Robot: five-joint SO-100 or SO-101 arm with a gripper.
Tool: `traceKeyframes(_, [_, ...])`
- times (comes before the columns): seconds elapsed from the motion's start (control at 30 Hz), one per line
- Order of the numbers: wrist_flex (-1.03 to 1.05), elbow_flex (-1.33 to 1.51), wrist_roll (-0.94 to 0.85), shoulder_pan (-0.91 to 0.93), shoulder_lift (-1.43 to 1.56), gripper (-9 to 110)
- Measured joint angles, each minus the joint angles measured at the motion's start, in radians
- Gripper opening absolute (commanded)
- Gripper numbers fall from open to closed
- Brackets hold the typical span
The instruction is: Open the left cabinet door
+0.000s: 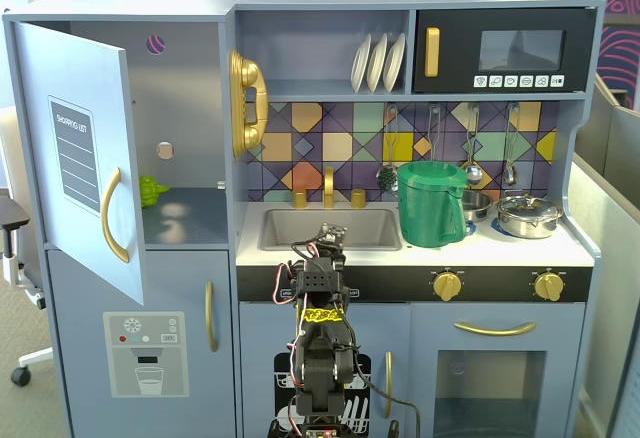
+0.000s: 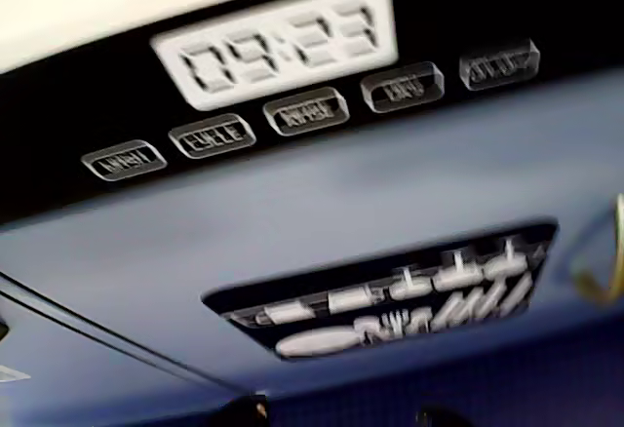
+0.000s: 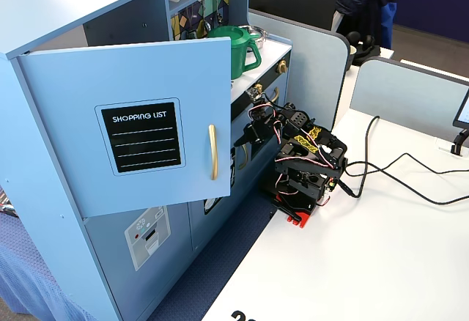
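The left cabinet door [image 1: 75,158] is blue-grey, with a black "SHOPPING LIST" panel and a curved gold handle [image 1: 112,216]. It stands swung open, away from its compartment, in both fixed views [image 3: 139,130]. My gripper [image 1: 331,232] is at the top of the folded arm, in front of the sink's front edge and well to the right of the door. From the side it [image 3: 253,129] points at the kitchen front and holds nothing. The wrist view shows a blurred dishwasher panel [image 2: 278,47] with a clock. Only dark fingertips [image 2: 249,413] show at its bottom edge.
A small green toy [image 1: 150,190] sits on the shelf in the open compartment. Below is the door with a water-dispenser picture [image 1: 150,353]. A green pitcher [image 1: 432,203] and a steel pot [image 1: 528,216] stand on the counter. Cables [image 3: 396,167] run across the white table.
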Motion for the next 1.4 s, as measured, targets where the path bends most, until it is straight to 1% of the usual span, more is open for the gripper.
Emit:
traceKeyframes(0.37, [0.031,0.161,0.023,0.012,0.06,11])
traceKeyframes(0.7, [-0.051,0.353,0.012,0.029,0.103,10])
traceKeyframes(0.83, [-0.061,0.419,-0.035,0.035,0.132,11])
traceKeyframes(1.13, [-0.055,0.433,-0.187,0.044,0.138,10])
traceKeyframes(1.3, [0.041,0.433,-0.244,0.066,0.207,9])
traceKeyframes(1.37, [0.061,0.431,-0.245,0.072,0.221,7])
traceKeyframes(1.4, [0.066,0.431,-0.245,0.078,0.225,5])
